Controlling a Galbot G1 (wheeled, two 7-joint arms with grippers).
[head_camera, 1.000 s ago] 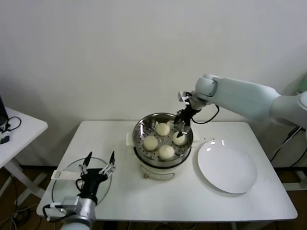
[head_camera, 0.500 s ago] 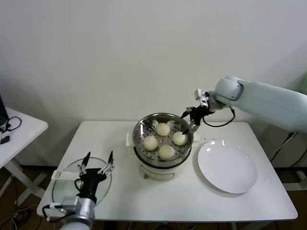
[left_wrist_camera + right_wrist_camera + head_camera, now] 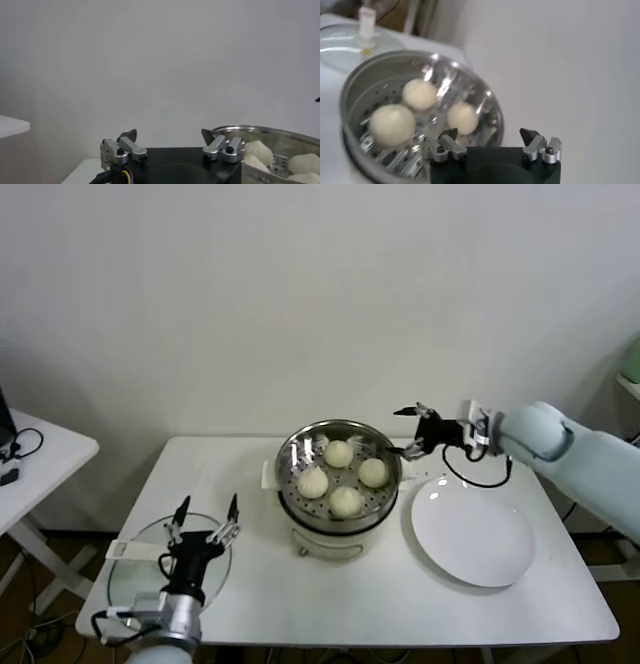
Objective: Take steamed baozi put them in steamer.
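four steamed baozi (image 3: 343,475), small round smooth cream-white dough buns, sit inside the steamer (image 3: 340,446), a round shiny stainless-steel basket with a perforated floor on a white electric cooker base (image 3: 330,541) with side handles, near the back middle of a white matte table (image 3: 400,604). the buns lie apart from each other on the holed floor, one toward the back, one left, one right, one front. right gripper (image 3: 415,430) hangs just beside the basket's right rim, above the table between steamer and plate, its dark thin fingers spread wide with nothing between them; the pale glossy arm runs off to the right. in the right wrist view the two metal-tipped fingers (image 3: 444,146) stand well apart over the basket rim and three buns show on the perforated steel. a flat round white plate (image 3: 470,529) lies bare to the right of the steamer, close to it but not touching. left gripper (image 3: 202,527) hangs high at the front left, pointing up over a flat round glass lid (image 3: 130,569) with a white strip handle, fingers splayed apart and holding nothing. left wrist view shows the same spread fingers (image 3: 122,148) against the plain white wall (image 3: 300,284), with the basket and buns at the side. a second white table (image 3: 40,459) edge with black cables sits at far left.
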